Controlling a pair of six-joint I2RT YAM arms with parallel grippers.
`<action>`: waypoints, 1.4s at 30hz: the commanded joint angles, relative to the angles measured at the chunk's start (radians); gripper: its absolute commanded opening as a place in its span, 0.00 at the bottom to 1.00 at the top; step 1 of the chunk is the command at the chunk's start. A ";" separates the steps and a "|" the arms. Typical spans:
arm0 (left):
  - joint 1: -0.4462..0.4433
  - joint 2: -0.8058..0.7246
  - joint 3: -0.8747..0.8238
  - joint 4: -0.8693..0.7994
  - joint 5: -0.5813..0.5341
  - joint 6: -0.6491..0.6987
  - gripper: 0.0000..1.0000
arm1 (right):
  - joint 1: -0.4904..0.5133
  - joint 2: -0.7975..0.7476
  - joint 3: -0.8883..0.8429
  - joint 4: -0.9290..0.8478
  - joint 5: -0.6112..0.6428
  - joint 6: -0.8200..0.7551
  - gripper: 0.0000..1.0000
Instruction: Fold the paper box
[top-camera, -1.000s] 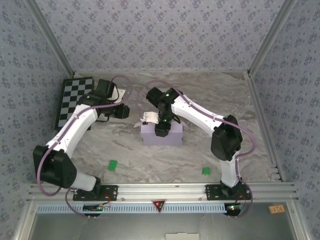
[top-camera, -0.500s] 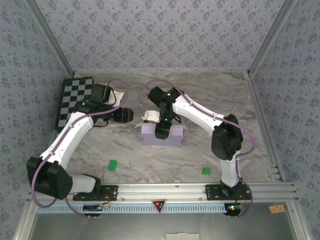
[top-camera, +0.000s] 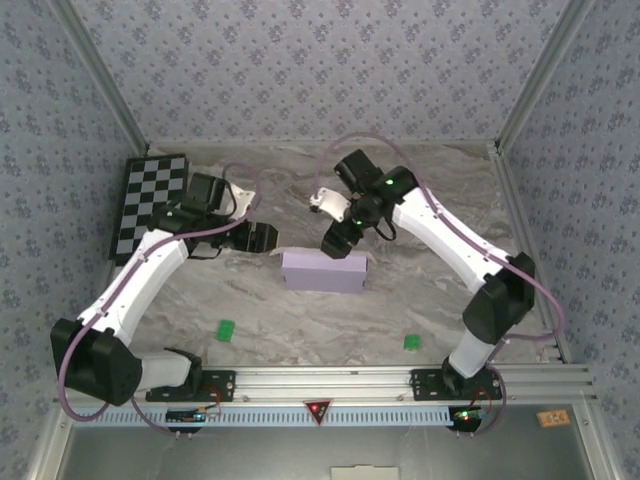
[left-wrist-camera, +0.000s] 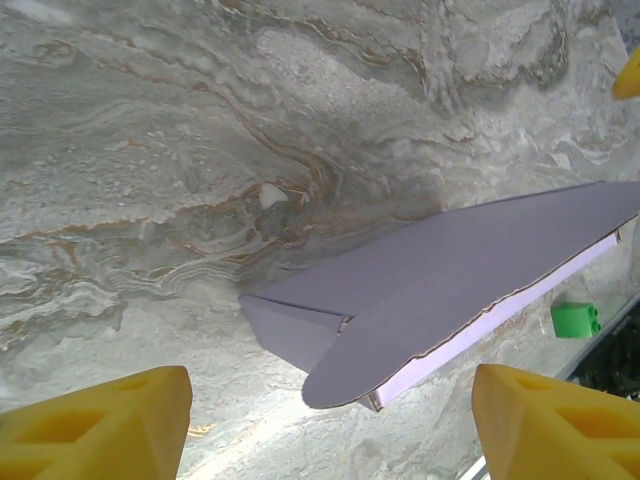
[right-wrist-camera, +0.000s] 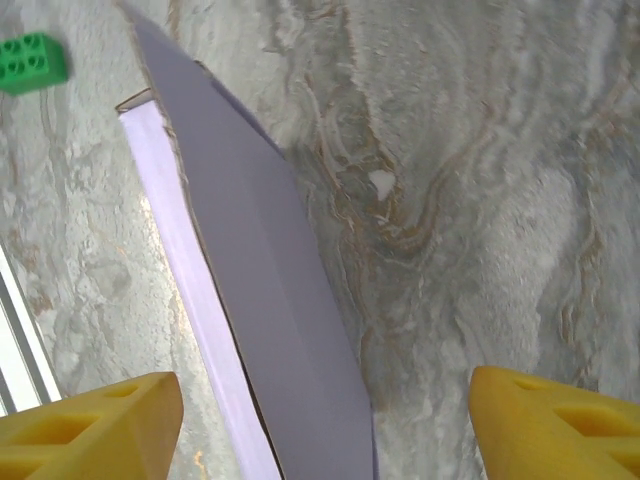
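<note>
Marbled grey counter (top-camera: 450, 210), floral-papered walls (top-camera: 300, 60); lavender box (top-camera: 322, 270) lies flat; left claw (top-camera: 262, 238) and right claw (top-camera: 335, 240) gape apart, empty.

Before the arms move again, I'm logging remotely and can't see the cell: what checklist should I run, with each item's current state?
1. Left gripper open and empty: ok.
2. Right gripper open and empty: ok.
3. Paper box flat on the table: ok.
4. Rounded end flap tucked in: not ok, it juts out loose.
5. Green bricks apart from the box: ok.
</note>
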 joint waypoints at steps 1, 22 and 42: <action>-0.030 0.033 0.026 -0.032 0.022 0.021 0.75 | -0.041 -0.089 -0.077 0.029 0.007 0.228 0.74; -0.081 0.170 0.071 -0.097 0.017 0.004 0.69 | -0.171 -0.354 -0.517 0.210 -0.045 0.653 0.60; -0.101 0.217 0.044 -0.081 0.072 -0.005 0.31 | -0.165 -0.296 -0.560 0.266 -0.081 0.673 0.33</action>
